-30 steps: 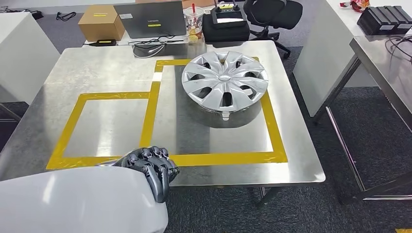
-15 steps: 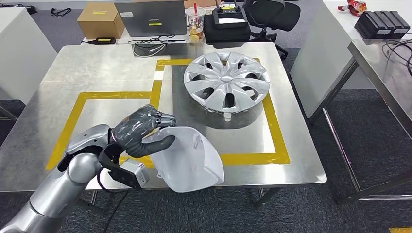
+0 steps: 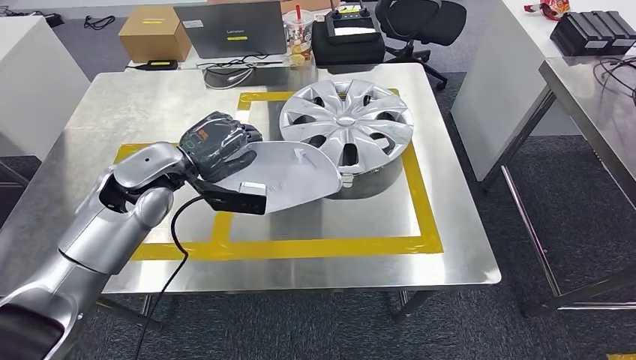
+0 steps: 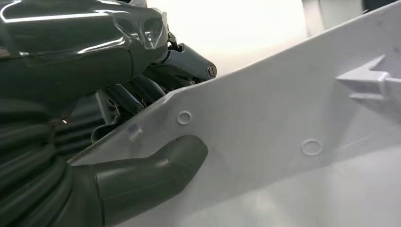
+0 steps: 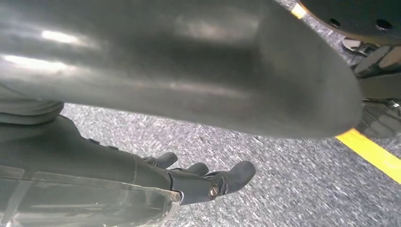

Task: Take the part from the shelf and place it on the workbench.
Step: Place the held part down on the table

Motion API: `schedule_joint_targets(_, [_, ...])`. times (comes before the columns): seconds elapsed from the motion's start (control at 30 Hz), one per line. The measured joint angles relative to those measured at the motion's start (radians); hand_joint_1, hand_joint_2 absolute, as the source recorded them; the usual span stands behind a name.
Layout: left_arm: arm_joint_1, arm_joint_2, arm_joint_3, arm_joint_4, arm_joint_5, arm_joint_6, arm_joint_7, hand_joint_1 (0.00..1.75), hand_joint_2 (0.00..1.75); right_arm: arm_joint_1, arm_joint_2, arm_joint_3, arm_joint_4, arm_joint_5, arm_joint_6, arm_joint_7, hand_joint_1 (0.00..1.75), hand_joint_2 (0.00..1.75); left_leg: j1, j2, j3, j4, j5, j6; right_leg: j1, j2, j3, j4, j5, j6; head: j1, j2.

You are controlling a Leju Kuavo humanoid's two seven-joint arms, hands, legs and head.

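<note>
White plastic, the part (image 3: 289, 176) was held by the left hand (image 3: 219, 145) above the steel workbench (image 3: 135, 105), its far edge overlapping the silver hubcap (image 3: 346, 124). From the left wrist, thumb (image 4: 151, 172) and fingers (image 4: 187, 61) were seen pinching the part (image 4: 283, 127). From the right wrist, the right hand (image 5: 189, 182) was seen empty, fingers loosely apart, over grey carpet (image 5: 293, 189).

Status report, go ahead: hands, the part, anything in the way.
Left hand grips white part over workbench. Right hand open, hanging above floor. Hubcap right beside part's far edge.

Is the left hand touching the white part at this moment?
Touching. In the left wrist view the left hand has its thumb pressed flat on the white part, with its darker fingers at the part's edge behind.
</note>
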Motion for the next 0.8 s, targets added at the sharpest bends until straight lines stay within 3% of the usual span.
schedule_joint_targets(0.1, [-0.039,-0.004,-0.005,0.102,-0.106,0.017,0.039,1.75,1.75,0.0,0.004,0.0,-0.003,0.008,0.011,0.005,0.0,0.0,0.007,0.001,-0.091,0.187,-0.082,-0.015,-0.001,0.002,0.001,0.0,-0.001,-0.006,-0.008,0.0])
schedule_joint_targets(0.13, [-0.048,-0.005,-0.005,0.137,-0.14,0.018,0.052,1.75,1.75,0.0,0.007,0.0,-0.006,0.01,0.016,0.006,0.0,0.0,0.009,0.001,-0.118,0.235,-0.094,-0.017,0.0,0.003,0.002,0.0,-0.001,-0.006,-0.008,0.0])
schedule_joint_targets(0.17, [-0.056,-0.007,-0.005,0.171,-0.17,0.016,0.064,1.75,1.75,0.001,0.009,0.0,-0.01,0.013,0.022,0.008,0.0,0.0,0.009,0.001,-0.129,0.248,-0.087,-0.016,0.001,0.004,0.002,0.0,-0.001,-0.006,-0.009,0.0])
schedule_joint_targets(0.2, [-0.065,-0.008,-0.003,0.206,-0.2,0.012,0.076,1.75,1.75,0.001,0.012,0.001,-0.016,0.015,0.029,0.009,0.0,0.0,0.009,0.001,-0.12,0.22,-0.06,-0.014,0.001,0.005,0.003,0.0,-0.001,-0.006,-0.009,0.0])
schedule_joint_targets(0.27, [-0.096,-0.011,0.002,0.278,-0.254,0.004,0.098,1.75,1.75,0.001,0.02,0.002,-0.031,0.021,0.044,0.011,0.0,0.0,0.007,0.001,-0.059,0.081,0.014,-0.002,0.004,0.007,0.005,0.0,-0.001,-0.006,-0.01,0.0])
schedule_joint_targets(0.3, [-0.113,-0.012,0.008,0.315,-0.279,0.002,0.106,1.75,1.75,0.0,0.025,0.003,-0.041,0.024,0.051,0.011,0.0,0.0,0.004,0.002,-0.03,0.017,0.038,0.005,0.007,0.007,0.004,0.0,-0.001,-0.005,-0.009,0.0])
schedule_joint_targets(0.37, [-0.14,-0.013,0.026,0.386,-0.318,0.001,0.124,1.75,1.75,0.001,0.033,0.006,-0.059,0.029,0.065,0.013,0.0,0.0,-0.002,0.003,-0.005,-0.04,0.047,0.015,0.009,0.008,-0.001,0.0,0.0,-0.001,-0.009,0.0])
schedule_joint_targets(0.47, [-0.156,-0.011,0.06,0.479,-0.362,-0.008,0.158,1.75,1.75,0.001,0.042,0.008,-0.081,0.035,0.081,0.016,0.0,0.0,0.0,0.005,0.006,-0.059,0.054,0.026,0.011,0.007,-0.006,0.004,-0.004,0.012,-0.009,0.0])
schedule_joint_targets(0.53, [-0.163,-0.01,0.086,0.536,-0.379,-0.01,0.176,1.75,1.75,0.001,0.047,0.009,-0.094,0.035,0.088,0.02,0.0,0.0,0.005,0.007,0.018,-0.075,0.064,0.034,0.013,0.006,-0.04,0.073,-0.038,0.01,-0.007,0.0])
schedule_joint_targets(0.6, [-0.164,-0.009,0.11,0.59,-0.39,-0.01,0.192,1.75,1.75,0.002,0.048,0.01,-0.103,0.034,0.093,0.024,0.0,0.0,0.003,0.007,0.018,-0.076,0.066,0.037,0.011,0.005,-0.108,0.212,-0.091,0.006,-0.006,0.0])
schedule_joint_targets(0.63, [-0.162,-0.009,0.121,0.614,-0.396,-0.009,0.199,1.75,1.75,0.003,0.049,0.01,-0.106,0.034,0.096,0.025,0.0,0.0,0.002,0.006,0.018,-0.076,0.066,0.037,0.01,0.005,-0.138,0.27,-0.107,0.008,-0.006,0.0])
schedule_joint_targets(0.67, [-0.158,-0.008,0.132,0.634,-0.401,-0.009,0.205,1.75,1.75,0.005,0.05,0.01,-0.109,0.033,0.097,0.025,0.0,0.0,0.002,0.005,0.018,-0.075,0.065,0.037,0.009,0.005,-0.151,0.291,-0.108,0.013,-0.006,0.0])
schedule_joint_targets(0.7, [-0.154,-0.008,0.144,0.651,-0.406,-0.008,0.209,1.75,1.75,0.006,0.05,0.01,-0.112,0.033,0.099,0.026,0.0,0.0,0.002,0.003,0.018,-0.074,0.064,0.036,0.007,0.004,-0.144,0.27,-0.093,0.021,-0.005,0.0])
schedule_joint_targets(0.77, [-0.15,-0.008,0.165,0.677,-0.416,-0.008,0.215,1.75,1.75,0.008,0.05,0.01,-0.117,0.033,0.099,0.028,0.0,0.0,0.003,-0.001,0.017,-0.067,0.06,0.031,0.006,0.002,-0.08,0.128,-0.036,0.034,-0.005,0.0])
schedule_joint_targets(0.8, [-0.15,-0.008,0.174,0.686,-0.419,-0.008,0.216,1.75,1.75,0.008,0.049,0.01,-0.12,0.033,0.1,0.03,0.0,0.0,0.0,-0.002,0.015,-0.062,0.056,0.026,0.007,0.001,-0.047,0.06,-0.012,0.033,-0.005,0.0])
